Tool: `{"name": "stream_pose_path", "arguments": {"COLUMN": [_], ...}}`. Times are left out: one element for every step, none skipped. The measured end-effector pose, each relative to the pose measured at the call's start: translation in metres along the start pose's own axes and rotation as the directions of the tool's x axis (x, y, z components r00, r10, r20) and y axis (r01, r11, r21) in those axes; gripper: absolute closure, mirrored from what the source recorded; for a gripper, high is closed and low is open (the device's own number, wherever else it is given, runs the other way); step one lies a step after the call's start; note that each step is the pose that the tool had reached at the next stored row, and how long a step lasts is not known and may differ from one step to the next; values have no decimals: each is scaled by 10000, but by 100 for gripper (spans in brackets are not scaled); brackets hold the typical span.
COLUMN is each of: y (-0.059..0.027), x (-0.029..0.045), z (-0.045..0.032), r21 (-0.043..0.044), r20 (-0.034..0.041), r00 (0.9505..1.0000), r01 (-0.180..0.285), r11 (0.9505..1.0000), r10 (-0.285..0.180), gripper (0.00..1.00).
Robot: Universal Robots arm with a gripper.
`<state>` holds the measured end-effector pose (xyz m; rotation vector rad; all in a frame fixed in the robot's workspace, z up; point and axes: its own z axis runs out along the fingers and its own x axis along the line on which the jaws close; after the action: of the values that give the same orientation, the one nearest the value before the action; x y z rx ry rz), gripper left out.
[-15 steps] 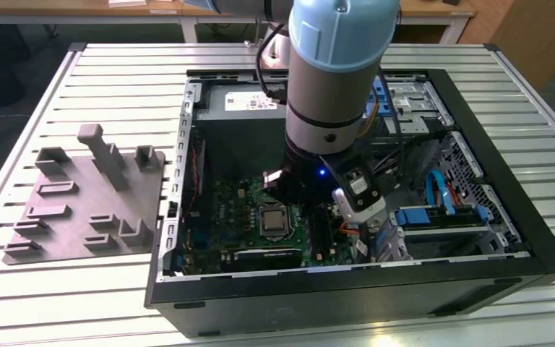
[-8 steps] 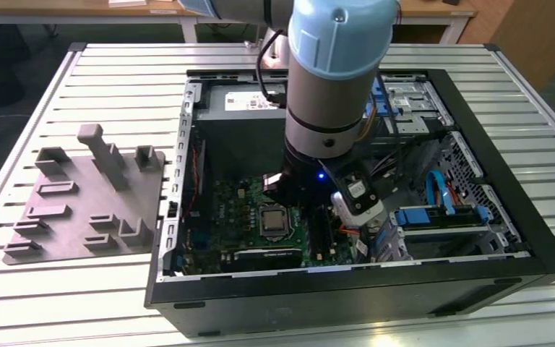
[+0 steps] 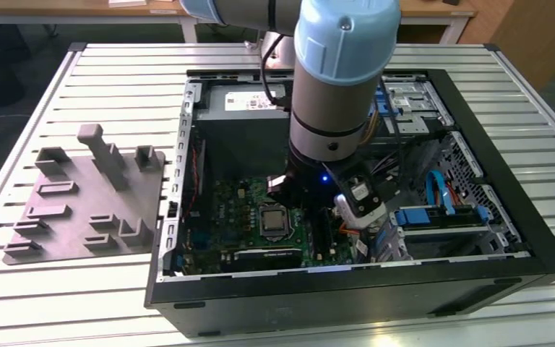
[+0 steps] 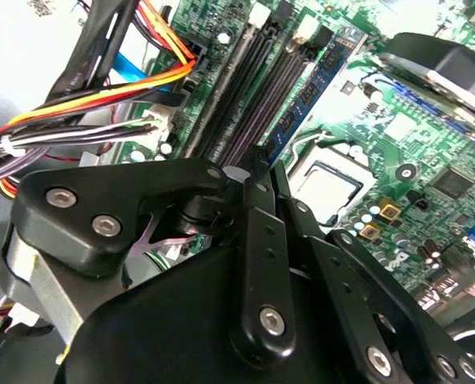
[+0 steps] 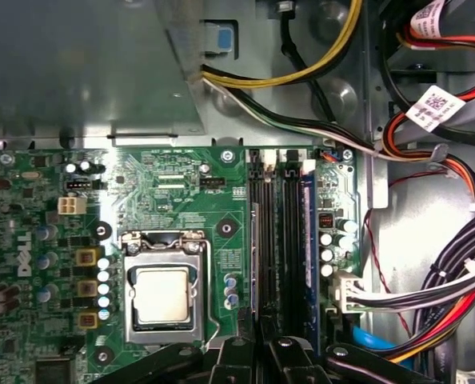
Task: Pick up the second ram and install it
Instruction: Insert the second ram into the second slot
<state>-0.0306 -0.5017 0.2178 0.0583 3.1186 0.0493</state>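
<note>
One robot arm reaches into an open black metal computer case (image 3: pixel 509 238), its matte black gripper (image 4: pixel 257 164) low over the green motherboard (image 5: pixel 181 184). The fingers are almost closed. A blue-edged ram (image 5: pixel 305 232) stands seated upright in the slots (image 5: pixel 273 232) beside the square metal processor (image 5: pixel 161 296); a grey slotted holder block (image 3: pixel 84 202) lies outside the case.

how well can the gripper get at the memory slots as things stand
Probably yes: the gripper hangs right over the memory slots, and the cables lie off to one side, not across them.
</note>
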Motion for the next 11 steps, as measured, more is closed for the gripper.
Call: {"name": "stream_pose_path", "arguments": {"y": [4,8,16,24,28,29,30,31,32,36,42], "x": [-9,-16,-17,-17,-18,-18,-18,-17,-18,-19,-19], "z": [6,12,17,18,18,18,16,12,4,-1,-2], "r21": [1,1,-1,-1,-1,-1,0,0,-1,-3,-3], "r20": [-1,0,0,1,1,0,3,5,5,6,6], "r00": [10000,10000,10000,10000,10000,10000,10000,10000,10000,10000,10000], "r01": [-1,-1,-2,-1,2,5,6,6,9,10,13], "r11": [10000,10000,10000,10000,10000,10000,10000,10000,10000,10000,10000], "r10": [1,1,2,1,-2,-5,-6,-6,-9,-10,-13], "gripper": [86,86,86,86,86,86,86,86,86,86,86]}}
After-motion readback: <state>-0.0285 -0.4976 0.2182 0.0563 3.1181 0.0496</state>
